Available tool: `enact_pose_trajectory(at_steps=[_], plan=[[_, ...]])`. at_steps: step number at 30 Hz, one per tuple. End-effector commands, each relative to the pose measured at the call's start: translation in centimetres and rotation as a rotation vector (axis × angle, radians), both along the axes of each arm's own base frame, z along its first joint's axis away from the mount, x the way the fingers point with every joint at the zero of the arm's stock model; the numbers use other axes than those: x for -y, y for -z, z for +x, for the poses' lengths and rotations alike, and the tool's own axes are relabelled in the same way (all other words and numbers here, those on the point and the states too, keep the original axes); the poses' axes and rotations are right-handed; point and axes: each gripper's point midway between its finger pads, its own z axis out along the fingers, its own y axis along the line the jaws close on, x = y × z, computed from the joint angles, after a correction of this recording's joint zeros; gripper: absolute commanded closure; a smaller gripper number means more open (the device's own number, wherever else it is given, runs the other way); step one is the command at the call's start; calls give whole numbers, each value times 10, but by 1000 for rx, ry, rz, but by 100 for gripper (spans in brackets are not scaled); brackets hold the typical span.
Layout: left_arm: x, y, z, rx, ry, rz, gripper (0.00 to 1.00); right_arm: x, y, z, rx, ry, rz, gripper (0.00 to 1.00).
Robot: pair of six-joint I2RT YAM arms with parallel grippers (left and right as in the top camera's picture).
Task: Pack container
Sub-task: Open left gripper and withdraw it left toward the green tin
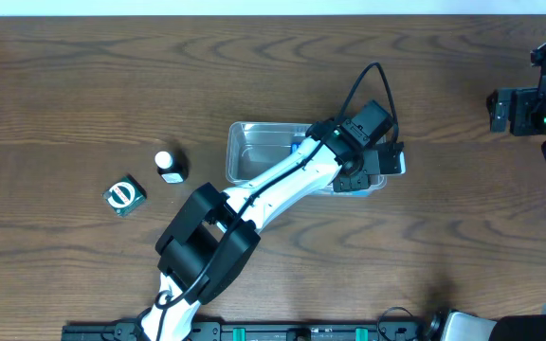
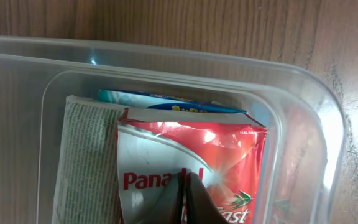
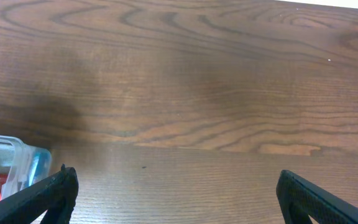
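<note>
The clear plastic container [image 1: 254, 152] sits at the table's middle. In the left wrist view its rim [image 2: 303, 93] frames a red and white Panadol packet [image 2: 166, 155], which lies on a grey printed packet [image 2: 86, 162] and a blue packet [image 2: 160, 99]. My left gripper [image 2: 186, 186] is over the container's right end [image 1: 373, 169], its fingers pressed together on the Panadol packet. My right gripper [image 3: 176, 193] is open and empty above bare wood at the far right [image 1: 524, 104]. A corner of the container [image 3: 8, 155] shows at its left.
A small bottle with a white cap [image 1: 169, 166] and a green and white packet [image 1: 124, 194] lie on the table left of the container. The left arm [image 1: 282, 185] stretches across the container's front edge.
</note>
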Motion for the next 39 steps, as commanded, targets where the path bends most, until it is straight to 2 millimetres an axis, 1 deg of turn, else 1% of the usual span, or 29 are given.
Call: enact_pose_trajectory(at_steps=[1, 4, 6, 7, 9, 11, 13, 14, 16, 17, 20, 24, 26, 28, 30, 33, 35, 37, 38, 39], plan=[[-7, -24, 12, 70, -42, 6, 94, 4, -2, 0, 6, 18, 10, 1], [-12, -61, 16, 136, -70, -30, 94, 4, -2, 0, 6, 18, 10, 1], [-19, -86, 19, 174, -134, -59, 93, 4, -2, 0, 6, 18, 10, 1], [-25, -102, 21, 195, -198, -84, 88, 4, -2, 0, 6, 18, 10, 1], [-37, -128, 23, 220, -291, -124, 79, 4, -2, 0, 6, 18, 10, 1], [-53, -156, 17, 227, -347, -164, 72, 4, -2, 0, 6, 18, 10, 1], [-71, -177, 11, 229, -388, -185, 68, 4, -2, 0, 6, 18, 10, 1], [-87, -189, 8, 229, -427, -192, 67, 4, -2, 0, 6, 18, 10, 1], [-114, -200, 6, 222, -509, -189, 67, 4, -2, 0, 6, 19, 10, 1], [-131, -204, 4, 209, -557, -180, 64, 4, -2, 0, 6, 19, 10, 1], [-185, -205, 4, 154, -739, -148, 59, 4, -2, 0, 6, 19, 10, 1], [-257, -194, 9, 60, -1059, -111, 57, 4, -2, 0, 6, 19, 10, 1], [-285, -189, 11, 23, -1207, -110, 57, 4, -2, 0, 6, 18, 10, 1], [-312, -185, 11, -11, -1357, -117, 53, 4, -2, 0, 6, 19, 10, 1], [-337, -181, 6, -45, -1466, -105, 53, 4, -2, 0, 6, 19, 10, 1], [-365, -173, -5, -89, -1568, -63, 52, 4, -2, 0, 6, 19, 10, 1], [-378, -166, -13, -123, -1616, -30, 51, 4, -2, 0, 6, 19, 10, 1], [-387, -156, -22, -175, -1671, -18, 48, 4, -2, 0, 6, 19, 10, 2], [-388, -151, -25, -210, -1686, -24, 46, 4, -2, 0, 6, 19, 10, 1], [-390, -146, -28, -243, -1716, -31, 42, 4, -2, 0, 6, 19, 10, 1]])
